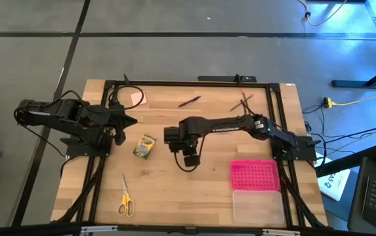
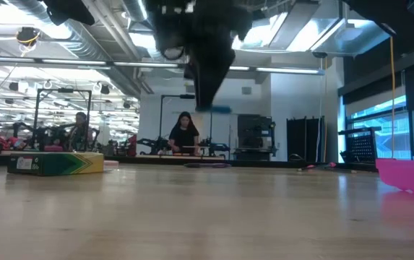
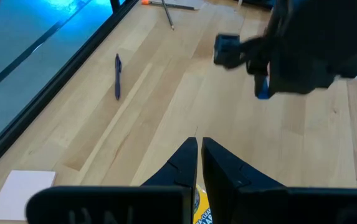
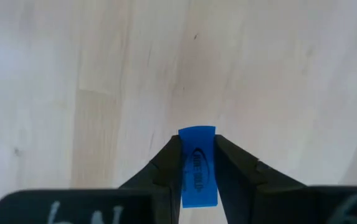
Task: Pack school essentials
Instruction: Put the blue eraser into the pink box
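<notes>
My right gripper (image 4: 197, 148) hangs over the middle of the table (image 1: 189, 157), shut on the tiny blue eraser (image 4: 197, 165), which also shows in the low view (image 2: 218, 110). My left gripper (image 3: 199, 146) waits shut at the table's left (image 1: 132, 120). Flat on the table lie the green-yellow crayon box (image 1: 144, 146), the yellow-handled scissors (image 1: 125, 200), the pink sticky-note pad (image 1: 138, 98), the dark red pen (image 1: 189, 101) and the pencils (image 1: 243, 99). My right gripper pinches the eraser between its two fingers, which press on its two long sides (image 4: 183, 163). The fingers come from above and point down. One end of the eraser (image 4: 197, 132) sticks out past the fingertips. The eraser is lifted clear of the table.
The pink perforated case (image 1: 255, 175) and its clear lid (image 1: 258, 206) lie at the near right. A black frame (image 1: 174, 84) runs along the table's far edge and sides. Bare wood lies below the right gripper. People show in the room beyond the table.
</notes>
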Available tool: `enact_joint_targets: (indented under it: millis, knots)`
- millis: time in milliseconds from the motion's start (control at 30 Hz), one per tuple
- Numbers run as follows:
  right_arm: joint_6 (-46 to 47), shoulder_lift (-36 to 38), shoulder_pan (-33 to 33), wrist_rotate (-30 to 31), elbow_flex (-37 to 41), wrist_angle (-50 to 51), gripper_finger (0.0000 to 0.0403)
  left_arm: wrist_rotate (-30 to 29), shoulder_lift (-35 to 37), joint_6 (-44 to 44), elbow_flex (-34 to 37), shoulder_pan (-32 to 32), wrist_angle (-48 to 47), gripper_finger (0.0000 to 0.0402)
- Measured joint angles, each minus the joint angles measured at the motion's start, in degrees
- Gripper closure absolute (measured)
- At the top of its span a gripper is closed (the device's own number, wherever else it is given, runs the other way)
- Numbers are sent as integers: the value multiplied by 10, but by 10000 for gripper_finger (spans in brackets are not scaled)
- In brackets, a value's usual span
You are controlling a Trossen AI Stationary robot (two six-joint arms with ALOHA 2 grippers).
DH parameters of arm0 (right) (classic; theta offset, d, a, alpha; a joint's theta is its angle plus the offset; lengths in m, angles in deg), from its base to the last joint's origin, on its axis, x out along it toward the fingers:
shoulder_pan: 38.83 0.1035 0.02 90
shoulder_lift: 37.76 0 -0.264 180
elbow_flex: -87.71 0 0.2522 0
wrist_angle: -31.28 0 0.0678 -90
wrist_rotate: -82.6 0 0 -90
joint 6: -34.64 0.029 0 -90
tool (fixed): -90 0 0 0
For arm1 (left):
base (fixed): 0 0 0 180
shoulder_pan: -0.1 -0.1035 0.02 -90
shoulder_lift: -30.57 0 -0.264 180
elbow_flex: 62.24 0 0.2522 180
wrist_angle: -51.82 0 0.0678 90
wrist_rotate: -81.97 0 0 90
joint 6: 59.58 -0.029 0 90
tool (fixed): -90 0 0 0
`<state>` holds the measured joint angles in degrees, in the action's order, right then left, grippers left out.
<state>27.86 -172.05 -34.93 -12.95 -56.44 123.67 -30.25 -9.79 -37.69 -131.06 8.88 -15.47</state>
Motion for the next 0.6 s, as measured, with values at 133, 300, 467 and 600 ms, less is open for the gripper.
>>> enact_joint_targets:
  millis: [133, 300, 467, 600]
  knots:
    - [1, 4, -6, -1, -46, 45, 322, 0, 0, 0, 0, 0, 0, 383]
    - [14, 53, -15, -2, -28, 73, 322, 0, 0, -1, 0, 0, 0, 383]
    - [51, 104, -22, -1, -28, 98, 322, 0, 0, -20, 0, 0, 0, 383]
    - [96, 147, -23, 14, -28, 111, 322, 0, 0, -29, 0, 0, 0, 383]
